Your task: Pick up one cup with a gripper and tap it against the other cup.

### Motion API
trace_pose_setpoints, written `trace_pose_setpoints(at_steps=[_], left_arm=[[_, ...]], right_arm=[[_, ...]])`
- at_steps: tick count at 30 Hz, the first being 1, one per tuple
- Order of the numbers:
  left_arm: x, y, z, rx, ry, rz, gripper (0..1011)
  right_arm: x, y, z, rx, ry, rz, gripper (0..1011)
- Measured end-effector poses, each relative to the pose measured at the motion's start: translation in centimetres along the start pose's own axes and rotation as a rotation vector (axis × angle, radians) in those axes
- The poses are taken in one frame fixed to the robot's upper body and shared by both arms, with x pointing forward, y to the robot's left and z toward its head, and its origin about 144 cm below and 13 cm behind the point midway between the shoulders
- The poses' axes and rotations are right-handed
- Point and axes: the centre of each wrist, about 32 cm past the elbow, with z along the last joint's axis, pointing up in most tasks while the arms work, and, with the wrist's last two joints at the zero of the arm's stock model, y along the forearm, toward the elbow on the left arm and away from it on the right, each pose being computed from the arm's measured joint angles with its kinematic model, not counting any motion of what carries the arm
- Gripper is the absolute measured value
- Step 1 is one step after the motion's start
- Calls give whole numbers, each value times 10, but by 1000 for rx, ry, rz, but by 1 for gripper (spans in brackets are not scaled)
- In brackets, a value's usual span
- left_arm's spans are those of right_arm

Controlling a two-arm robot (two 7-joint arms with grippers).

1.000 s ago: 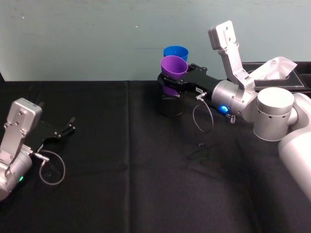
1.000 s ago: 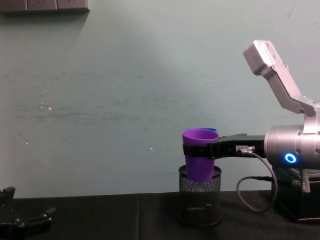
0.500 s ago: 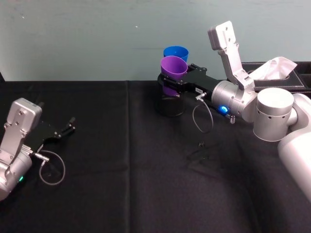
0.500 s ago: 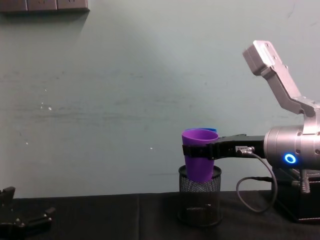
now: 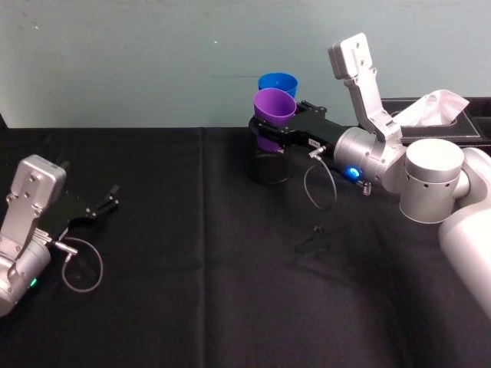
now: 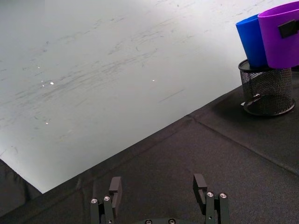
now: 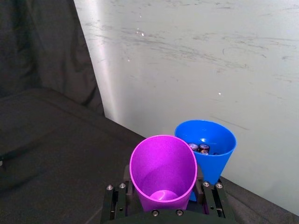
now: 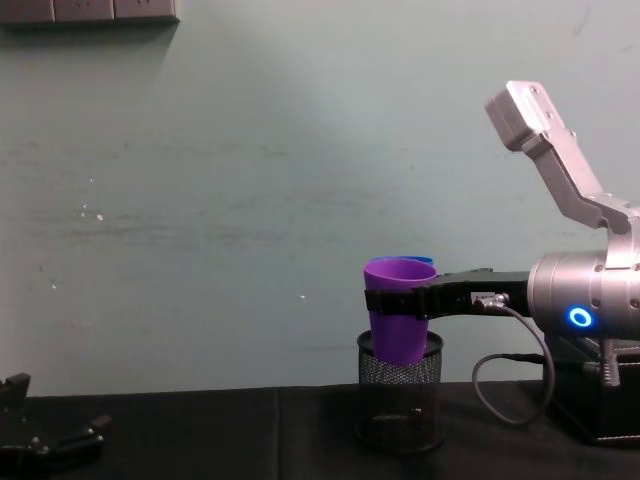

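My right gripper [image 5: 270, 127] is shut on the purple cup [image 5: 275, 107] and holds it upright, its base in the air in front of the black mesh holder [image 5: 268, 165]. The blue cup [image 5: 278, 81] stands directly behind it, toward the wall, and the two rims look to be touching. In the right wrist view the purple cup [image 7: 163, 170] sits between the clamp fingers, and the blue cup [image 7: 205, 144] beyond it has batteries inside. From the chest the purple cup [image 8: 398, 310] hides most of the blue cup [image 8: 418, 261]. My left gripper [image 5: 103, 205] rests open on the table at the far left.
The black cloth table [image 5: 192, 291] ends at a pale green wall just behind the cups. A dark tissue box [image 5: 437, 115] stands at the back right, beside my right arm. A small black piece [image 5: 318, 228] lies on the cloth in front of the holder.
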Motion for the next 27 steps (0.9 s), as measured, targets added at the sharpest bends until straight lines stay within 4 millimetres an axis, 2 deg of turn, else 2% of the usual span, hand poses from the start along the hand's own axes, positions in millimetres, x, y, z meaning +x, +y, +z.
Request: trace_pose_setpoints(at_steps=[27], left_arm=[[0, 0, 0, 0, 0, 0, 1000]], right_arm=[[0, 0, 0, 0, 0, 0, 726]])
